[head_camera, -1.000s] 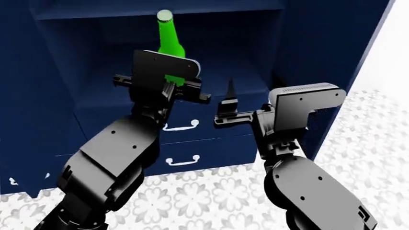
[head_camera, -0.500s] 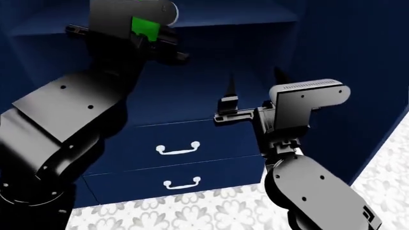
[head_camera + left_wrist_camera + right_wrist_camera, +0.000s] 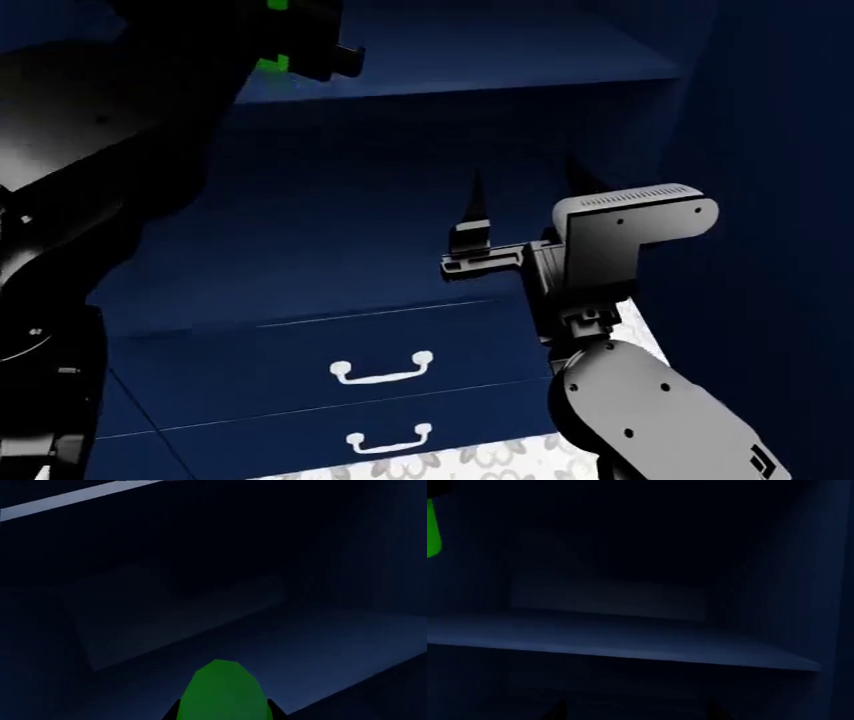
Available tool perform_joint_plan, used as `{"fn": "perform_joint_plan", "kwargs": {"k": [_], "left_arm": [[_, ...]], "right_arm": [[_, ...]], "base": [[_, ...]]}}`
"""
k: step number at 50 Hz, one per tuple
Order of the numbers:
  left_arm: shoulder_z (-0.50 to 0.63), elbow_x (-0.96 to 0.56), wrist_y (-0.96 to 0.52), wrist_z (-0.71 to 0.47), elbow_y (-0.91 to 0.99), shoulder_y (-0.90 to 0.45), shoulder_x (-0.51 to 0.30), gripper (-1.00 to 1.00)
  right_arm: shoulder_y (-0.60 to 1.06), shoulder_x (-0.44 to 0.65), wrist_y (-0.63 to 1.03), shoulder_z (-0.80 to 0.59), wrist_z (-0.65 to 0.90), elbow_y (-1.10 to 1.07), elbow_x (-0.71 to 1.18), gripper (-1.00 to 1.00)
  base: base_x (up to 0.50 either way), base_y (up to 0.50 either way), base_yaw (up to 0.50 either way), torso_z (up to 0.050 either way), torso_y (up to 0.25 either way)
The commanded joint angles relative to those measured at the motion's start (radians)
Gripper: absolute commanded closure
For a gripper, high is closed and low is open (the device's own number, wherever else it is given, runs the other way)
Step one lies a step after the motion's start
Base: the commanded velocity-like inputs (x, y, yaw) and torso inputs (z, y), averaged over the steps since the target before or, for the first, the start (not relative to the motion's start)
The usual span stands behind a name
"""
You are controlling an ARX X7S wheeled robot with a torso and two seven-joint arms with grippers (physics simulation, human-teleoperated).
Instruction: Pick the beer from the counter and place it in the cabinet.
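Hovering beer above cabinet shelf

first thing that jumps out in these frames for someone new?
The bright green beer, the only vivid colour: it fills the near edge of the left wrist view and shows as slivers at the left gripper, top left of the head view, up by the cabinet shelf. Next, the right gripper, pale grey, mid-frame with its fingers apart and empty, above two drawers with white handles.
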Motion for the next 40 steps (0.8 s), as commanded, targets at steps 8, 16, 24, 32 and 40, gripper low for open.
{"fn": "perform_joint_plan", "kwargs": {"k": [8,16,24,32,40], "left_arm": [[0.019,-0.029,-0.103,0.084,-0.249,-0.246,0.014,1.00],[0.026,-0.030,-0.105,0.086,-0.266,-0.262,0.015,1.00],[0.017,-0.041,-0.110,0.078,-0.241,-0.262,0.011,1.00],[-0.008,-0.068,-0.143,0.056,-0.203,-0.260,0.015,1.00],[-0.030,-0.087,-0.153,0.053,-0.212,-0.266,0.024,1.00]], "right_arm": [[-0.010,0.008,0.003,0.000,0.012,-0.014,0.001,-1.00],[-0.013,0.012,0.008,0.008,0.020,-0.020,0.012,-1.00],[-0.014,0.004,0.003,0.010,0.015,-0.004,0.021,-1.00],[-0.015,0.000,0.019,0.011,0.032,-0.010,0.030,-1.00],[-0.011,0.005,0.045,0.000,0.045,-0.020,0.025,-1.00]], "base": [[0.49,0.08,0.00,0.000,0.001],[0.49,0.08,0.00,0.000,0.001],[0.49,0.07,0.00,0.000,0.001],[0.36,0.06,0.00,0.000,0.003],[0.00,0.00,0.00,0.000,0.000]]}}
